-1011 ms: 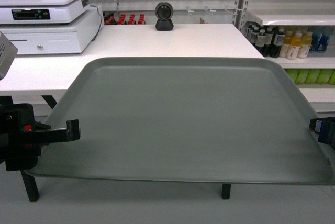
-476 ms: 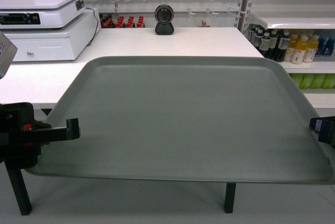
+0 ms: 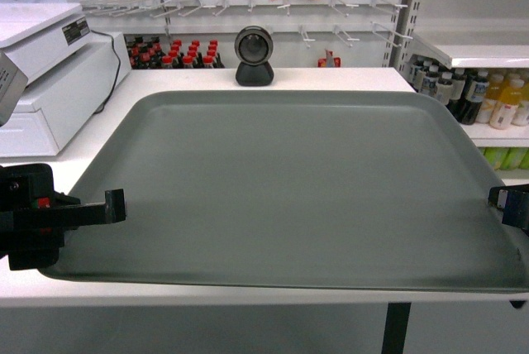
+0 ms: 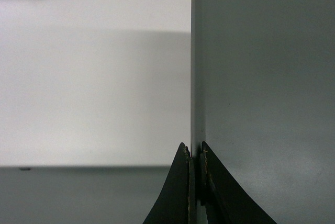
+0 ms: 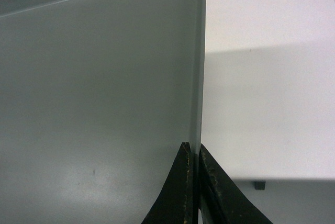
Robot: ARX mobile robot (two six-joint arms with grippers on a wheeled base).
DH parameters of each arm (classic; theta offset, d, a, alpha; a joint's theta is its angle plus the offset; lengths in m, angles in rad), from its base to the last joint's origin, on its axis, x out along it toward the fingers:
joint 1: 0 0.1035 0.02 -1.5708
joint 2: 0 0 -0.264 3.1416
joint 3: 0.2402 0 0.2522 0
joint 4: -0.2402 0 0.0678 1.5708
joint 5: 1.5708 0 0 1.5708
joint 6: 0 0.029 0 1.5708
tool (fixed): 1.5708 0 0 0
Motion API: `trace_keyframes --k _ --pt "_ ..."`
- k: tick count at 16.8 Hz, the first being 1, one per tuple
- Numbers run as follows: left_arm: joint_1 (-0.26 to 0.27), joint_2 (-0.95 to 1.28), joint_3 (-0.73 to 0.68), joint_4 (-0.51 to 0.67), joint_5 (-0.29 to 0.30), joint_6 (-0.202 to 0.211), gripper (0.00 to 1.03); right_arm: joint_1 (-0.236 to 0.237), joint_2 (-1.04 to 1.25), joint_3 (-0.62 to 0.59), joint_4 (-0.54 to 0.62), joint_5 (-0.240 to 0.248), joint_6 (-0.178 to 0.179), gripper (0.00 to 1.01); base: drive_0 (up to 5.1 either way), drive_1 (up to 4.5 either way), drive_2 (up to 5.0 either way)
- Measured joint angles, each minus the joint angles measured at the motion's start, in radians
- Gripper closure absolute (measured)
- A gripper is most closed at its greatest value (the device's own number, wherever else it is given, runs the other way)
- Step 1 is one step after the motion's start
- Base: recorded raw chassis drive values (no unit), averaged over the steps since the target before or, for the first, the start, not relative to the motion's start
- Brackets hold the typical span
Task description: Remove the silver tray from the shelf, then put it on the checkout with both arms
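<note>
The silver tray (image 3: 289, 188), flat and matte grey-green, is held level over the white checkout (image 3: 339, 78). My left gripper (image 3: 116, 205) is shut on the tray's left rim, and in the left wrist view the left gripper (image 4: 196, 153) pinches the rim of the tray (image 4: 261, 77). My right gripper (image 3: 501, 200) is shut on the right rim. In the right wrist view the right gripper (image 5: 194, 152) clamps the edge of the tray (image 5: 94, 93). The tray casts a shadow on the checkout (image 4: 94, 93) (image 5: 267, 103). The shelf is in view.
A round black scanner (image 3: 254, 56) stands at the counter's back edge, just beyond the tray. A grey-white register box (image 3: 50, 81) sits at the back left. White shelves with bottles (image 3: 475, 89) stand to the right. A black table leg (image 3: 397, 329) shows below the counter's front edge.
The checkout has come closer and lower in the head view, and the tray now hangs over the countertop. Both grippers keep the same hold on the rims.
</note>
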Motion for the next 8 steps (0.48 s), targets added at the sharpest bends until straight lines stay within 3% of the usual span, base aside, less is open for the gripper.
trace_keyframes --k 7,8 --pt "0.0 0.004 0.0 0.0 0.0 0.0 1.0 0.0 0.003 0.0 0.0 0.0 0.0 0.98 0.0 4.03 -4.1" --pt "0.0 0.005 0.0 0.001 0.0 0.0 1.0 0.0 0.003 0.0 -0.001 0.0 0.0 0.98 0.0 0.0 0.0"
